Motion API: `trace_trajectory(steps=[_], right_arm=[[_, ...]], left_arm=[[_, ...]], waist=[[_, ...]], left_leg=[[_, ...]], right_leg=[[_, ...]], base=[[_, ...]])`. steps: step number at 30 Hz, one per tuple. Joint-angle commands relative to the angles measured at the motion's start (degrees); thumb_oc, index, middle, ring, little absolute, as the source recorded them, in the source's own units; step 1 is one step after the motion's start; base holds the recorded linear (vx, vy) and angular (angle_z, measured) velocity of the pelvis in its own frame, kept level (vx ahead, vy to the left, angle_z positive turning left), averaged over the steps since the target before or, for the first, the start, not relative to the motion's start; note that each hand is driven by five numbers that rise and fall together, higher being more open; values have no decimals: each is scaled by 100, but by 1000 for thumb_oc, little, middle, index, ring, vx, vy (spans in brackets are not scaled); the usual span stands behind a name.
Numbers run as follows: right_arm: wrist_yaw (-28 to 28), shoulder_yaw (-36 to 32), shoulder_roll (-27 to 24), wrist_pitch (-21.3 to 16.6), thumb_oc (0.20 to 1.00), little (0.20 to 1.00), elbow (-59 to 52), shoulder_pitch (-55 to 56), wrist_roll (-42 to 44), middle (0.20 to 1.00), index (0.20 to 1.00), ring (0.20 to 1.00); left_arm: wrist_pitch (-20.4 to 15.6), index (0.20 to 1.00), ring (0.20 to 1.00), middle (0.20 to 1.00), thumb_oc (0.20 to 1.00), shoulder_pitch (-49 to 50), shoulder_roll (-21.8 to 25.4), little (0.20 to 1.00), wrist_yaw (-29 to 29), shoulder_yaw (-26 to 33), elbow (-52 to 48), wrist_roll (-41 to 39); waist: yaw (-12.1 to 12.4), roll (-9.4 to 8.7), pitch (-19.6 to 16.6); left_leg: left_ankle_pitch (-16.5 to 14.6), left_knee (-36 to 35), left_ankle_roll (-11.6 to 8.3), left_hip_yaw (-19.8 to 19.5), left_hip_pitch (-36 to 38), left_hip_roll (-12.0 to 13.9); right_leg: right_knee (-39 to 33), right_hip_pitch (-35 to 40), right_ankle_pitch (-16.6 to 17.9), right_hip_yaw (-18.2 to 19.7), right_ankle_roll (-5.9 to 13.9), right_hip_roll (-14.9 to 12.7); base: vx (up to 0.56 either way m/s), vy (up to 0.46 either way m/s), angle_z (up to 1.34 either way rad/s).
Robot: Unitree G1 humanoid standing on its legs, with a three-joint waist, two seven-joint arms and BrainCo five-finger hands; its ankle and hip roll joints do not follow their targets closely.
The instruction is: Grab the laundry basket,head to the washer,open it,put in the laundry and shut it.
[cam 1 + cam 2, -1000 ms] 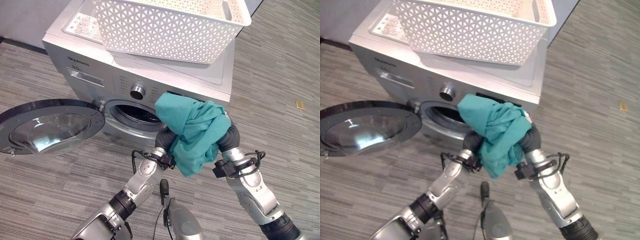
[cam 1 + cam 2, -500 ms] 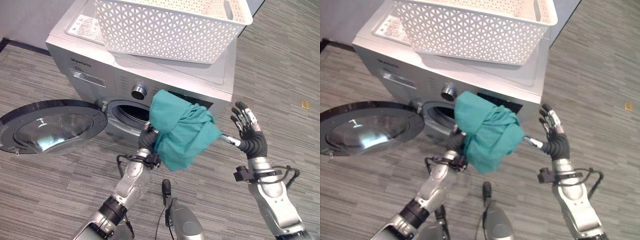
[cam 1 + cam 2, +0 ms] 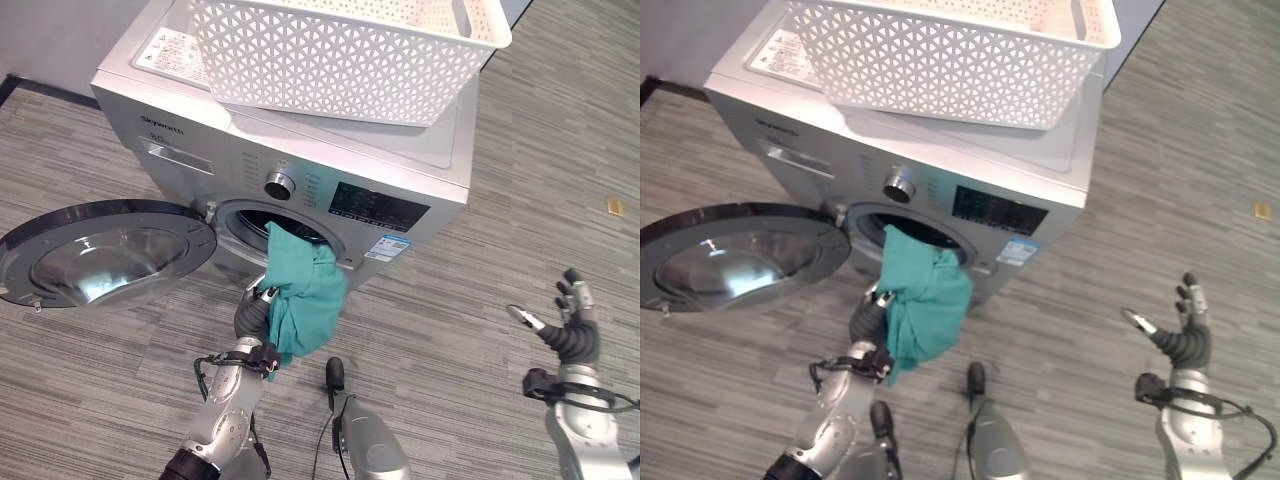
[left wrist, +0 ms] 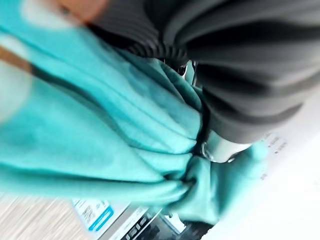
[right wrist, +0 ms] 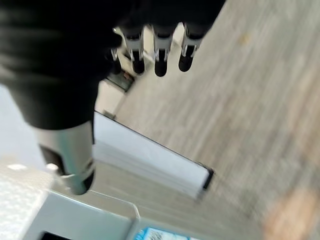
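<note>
A teal cloth (image 3: 300,297) hangs bunched just in front of the washer's round opening (image 3: 275,227), its top at the rim. My left hand (image 3: 253,315) is shut on the cloth from below; the left wrist view shows the teal cloth (image 4: 100,135) pressed against the hand's dark cover. The washer (image 3: 300,150) is silver, and its dark glass door (image 3: 100,252) stands swung wide to the left. A white lattice laundry basket (image 3: 340,50) rests on the washer's top. My right hand (image 3: 572,330) is open far to the right over the floor, holding nothing.
Grey striped floor surrounds the washer. A small yellowish scrap (image 3: 614,207) lies on the floor at the far right. A grey wall (image 3: 60,40) rises behind the washer's left side.
My right hand has let go of the teal cloth and swung away to the right. My left hand has lowered the cloth to the washer's opening.
</note>
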Motion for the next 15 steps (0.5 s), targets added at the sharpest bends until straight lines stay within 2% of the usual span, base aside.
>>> trace_trajectory(steps=[1, 8, 15], right_arm=[[-401, -259, 49, -83, 1000, 1000, 162, -284, 298, 1000, 1000, 1000], [-493, -176, 331, -89, 1000, 1000, 1053, -414, 664, 1000, 1000, 1000], [-724, -72, 592, -258, 1000, 1000, 1964, -920, 1469, 1000, 1000, 1000]], left_arm=[[-110, 200, 200, 200, 200, -49, 33, 200, -286, -10, -291, -122], [-78, 200, 200, 200, 200, 381, 40, 200, -275, 112, 4, -216], [-161, 200, 200, 200, 200, 115, -210, 200, -90, 50, 470, -325]], waist=[[62, 33, 168], [161, 134, 378], [172, 167, 552]], left_leg=[[-717, 569, 60, 74, -40, 307], [-576, 547, 43, 32, -351, 265], [-467, 512, 20, -18, -729, 239]], right_leg=[[883, -264, -749, 161, 495, -502], [836, -481, -673, 90, 484, -555], [879, -848, -648, 75, 469, -565]], base=[[-34, -12, 7], [-26, -14, 4], [-28, -24, 2]])
